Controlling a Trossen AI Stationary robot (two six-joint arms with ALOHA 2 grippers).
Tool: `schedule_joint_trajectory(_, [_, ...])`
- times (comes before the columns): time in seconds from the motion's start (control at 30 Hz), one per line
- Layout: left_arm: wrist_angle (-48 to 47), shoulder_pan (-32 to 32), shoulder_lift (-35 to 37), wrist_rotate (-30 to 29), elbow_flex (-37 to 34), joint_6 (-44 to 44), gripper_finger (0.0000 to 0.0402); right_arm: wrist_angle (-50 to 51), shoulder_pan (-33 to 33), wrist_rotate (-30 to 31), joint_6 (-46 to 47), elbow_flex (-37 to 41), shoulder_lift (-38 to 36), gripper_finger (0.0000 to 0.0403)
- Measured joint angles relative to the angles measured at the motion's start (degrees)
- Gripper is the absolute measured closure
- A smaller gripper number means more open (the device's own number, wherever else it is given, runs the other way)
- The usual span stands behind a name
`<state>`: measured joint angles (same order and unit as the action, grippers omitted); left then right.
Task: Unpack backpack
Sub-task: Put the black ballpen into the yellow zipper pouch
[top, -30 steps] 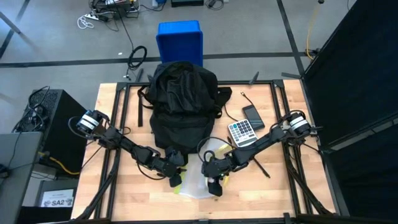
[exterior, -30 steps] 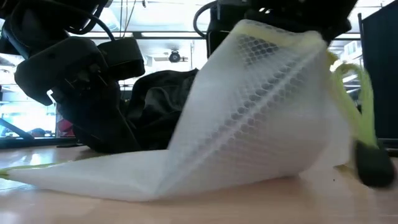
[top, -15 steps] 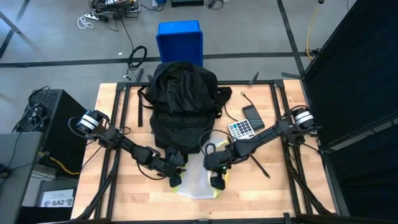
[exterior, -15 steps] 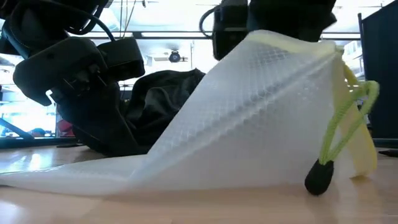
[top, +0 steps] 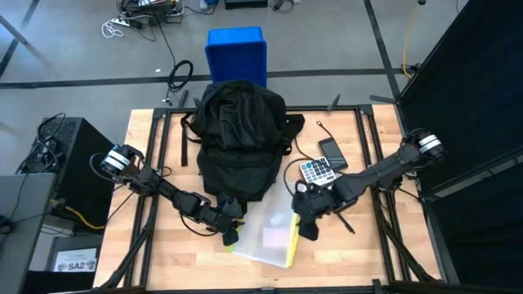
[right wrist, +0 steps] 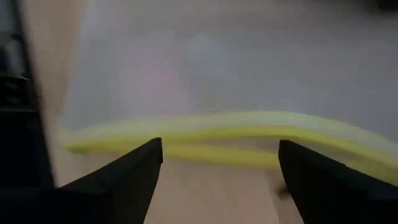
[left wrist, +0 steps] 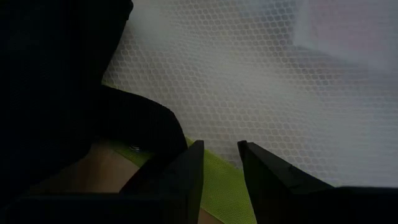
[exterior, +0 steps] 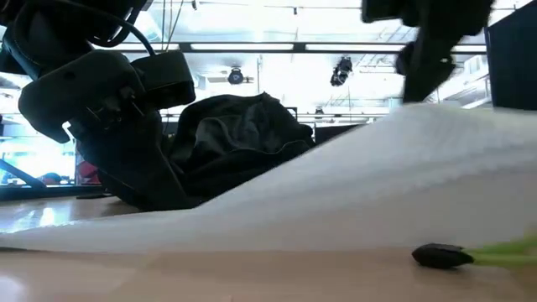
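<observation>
Backpack [top: 241, 135]: black fabric, lying at the far middle of the wooden surface [top: 155, 245], its near end close to both arms; in the low view it shows as a dark crumpled mound [exterior: 239, 138] behind the pouch.

White mesh pouch [top: 265, 239] with a yellow-green edge: at near centre, its left part low on the surface and its right side raised above it, just in front of the backpack. Its black cord stopper [exterior: 443, 256] rests on the wood at the near right.

Left pincer [top: 230, 235]: at the pouch's left near corner, fingers [left wrist: 186, 177] drawn close together with a narrow gap, clamped on the pouch's yellow-green hem.

Right pincer [top: 308, 229]: just beside the pouch's right edge, fingers [right wrist: 134, 171] spread wide apart, holding nothing; the yellow-green band is raised off the surface, beyond them.

Calculator [top: 318, 172]: on the surface right of the backpack, far of the right pincer.

Black phone [top: 332, 152]: just beyond the calculator, further right.

Blue bin [top: 236, 54]: on the floor beyond the surface's far edge, behind the backpack.
</observation>
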<state>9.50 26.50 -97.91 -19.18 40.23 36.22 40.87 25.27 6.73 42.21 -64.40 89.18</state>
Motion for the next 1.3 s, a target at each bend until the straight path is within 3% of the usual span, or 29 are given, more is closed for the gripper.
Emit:
schedule_joint_trajectory(0.23, [0.0, 0.0, 0.0, 0.0, 0.0, 0.0, 0.0315, 16.3, 3.6, 2.3, 12.5, 0.0, 3.3, 0.0118])
schedule_joint_trajectory(0.33, [0.0, 0.0, 0.0, 0.0, 0.0, 0.1, 0.0315, 24.3, 5.1, 0.1, 17.5, 0.1, 4.5, 0.0131])
schedule_joint_trajectory(0.43, [0.0, 0.0, 0.0, 0.0, 0.0, 0.1, 0.0315, 26.1, 6.0, -1.7, 18.8, 2.6, 4.5, 0.0148])
schedule_joint_trajectory(0.63, [0.0, 0.0, 0.0, 0.0, 0.0, 0.2, 0.0314, 18.7, 6.0, -6.0, 19.1, 11.9, 3.9, 0.0190])
schedule_joint_trajectory(0.83, [0.0, 0.0, 0.0, 0.2, 0.0, 0.4, 0.0315, 4.7, 5.3, -9.3, 20.7, 21.5, 0.5, 0.0221])
schedule_joint_trajectory(1.0, [0.0, 0.0, 0.0, 0.3, 0.0, 0.4, 0.0315, 1.2, 5.0, -10.1, 22.0, 25.3, -1.3, 0.0247])
schedule_joint_trajectory(1.1, [0.0, 0.0, 0.0, 0.4, 0.0, 0.4, 0.0315, 0.3, 5.0, -10.2, 21.3, 25.5, -1.4, 0.0285])
schedule_joint_trajectory(1.23, [0.1, 0.0, 0.0, 0.4, 0.0, 0.4, 0.0315, -2.1, 5.0, -10.2, 19.0, 25.5, -1.7, 0.0370])
schedule_joint_trajectory(1.3, [0.0, 0.0, 0.0, 0.4, 0.0, 0.4, 0.0314, -2.6, 5.0, -10.2, 18.7, 25.6, -1.8, 0.0389])
